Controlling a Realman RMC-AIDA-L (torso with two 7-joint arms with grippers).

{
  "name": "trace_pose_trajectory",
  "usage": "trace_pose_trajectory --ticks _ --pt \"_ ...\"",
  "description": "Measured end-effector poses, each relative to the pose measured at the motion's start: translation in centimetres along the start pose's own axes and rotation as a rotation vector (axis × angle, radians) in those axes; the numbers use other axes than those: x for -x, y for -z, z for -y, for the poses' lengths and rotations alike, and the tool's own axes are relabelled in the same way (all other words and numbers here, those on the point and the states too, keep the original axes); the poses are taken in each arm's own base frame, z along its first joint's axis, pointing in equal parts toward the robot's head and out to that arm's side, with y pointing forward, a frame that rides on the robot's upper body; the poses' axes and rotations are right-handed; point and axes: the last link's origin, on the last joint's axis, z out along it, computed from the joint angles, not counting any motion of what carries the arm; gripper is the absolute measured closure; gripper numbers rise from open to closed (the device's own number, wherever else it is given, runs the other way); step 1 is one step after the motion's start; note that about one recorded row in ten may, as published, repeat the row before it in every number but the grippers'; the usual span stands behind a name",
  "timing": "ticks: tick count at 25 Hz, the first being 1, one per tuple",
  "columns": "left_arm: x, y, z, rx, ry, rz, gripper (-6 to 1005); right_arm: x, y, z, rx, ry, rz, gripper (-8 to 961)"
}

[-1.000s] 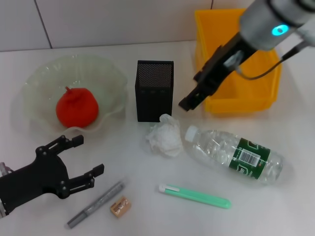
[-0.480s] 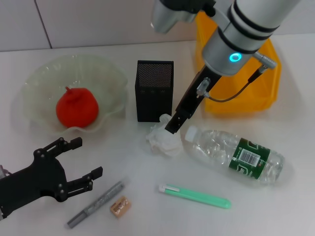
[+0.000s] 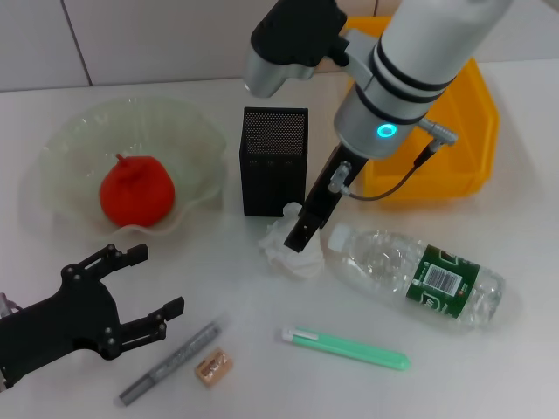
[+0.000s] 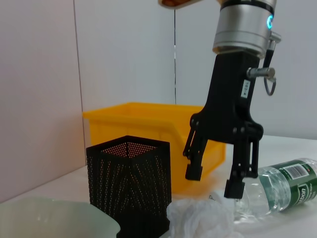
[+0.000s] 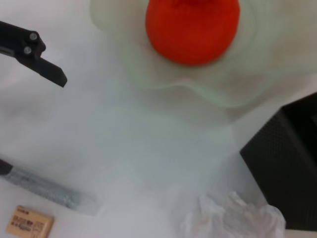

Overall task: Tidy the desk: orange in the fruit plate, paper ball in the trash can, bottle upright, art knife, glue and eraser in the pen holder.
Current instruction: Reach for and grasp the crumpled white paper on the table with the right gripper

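a white bench [image 3: 524,349] meets a pale tiled wall. one paper ball [image 3: 293,249] lies in front of the pen holder [image 3: 273,161], touching the bottle [image 3: 417,276] (on its side, cap toward the ball, long axis slanting toward the right). the right end effector [image 4: 214,181] hangs just above the ball, fingers spread. the left end effector [image 3: 131,297] rests spread on the left side.

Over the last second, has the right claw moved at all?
Yes. The right claw came from beside the trash can down past the pen holder, jaws open over the paper ball.
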Motion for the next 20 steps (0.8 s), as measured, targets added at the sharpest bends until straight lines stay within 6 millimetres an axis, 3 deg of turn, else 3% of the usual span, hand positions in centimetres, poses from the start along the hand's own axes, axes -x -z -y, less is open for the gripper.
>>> trace_pose_trajectory --ticks 20 --pt "-0.1 -0.4 -0.2 0.017 -0.001 -0.002 140 0.2 -3.6 -0.6 -0.020 0.035 -0.008 128"
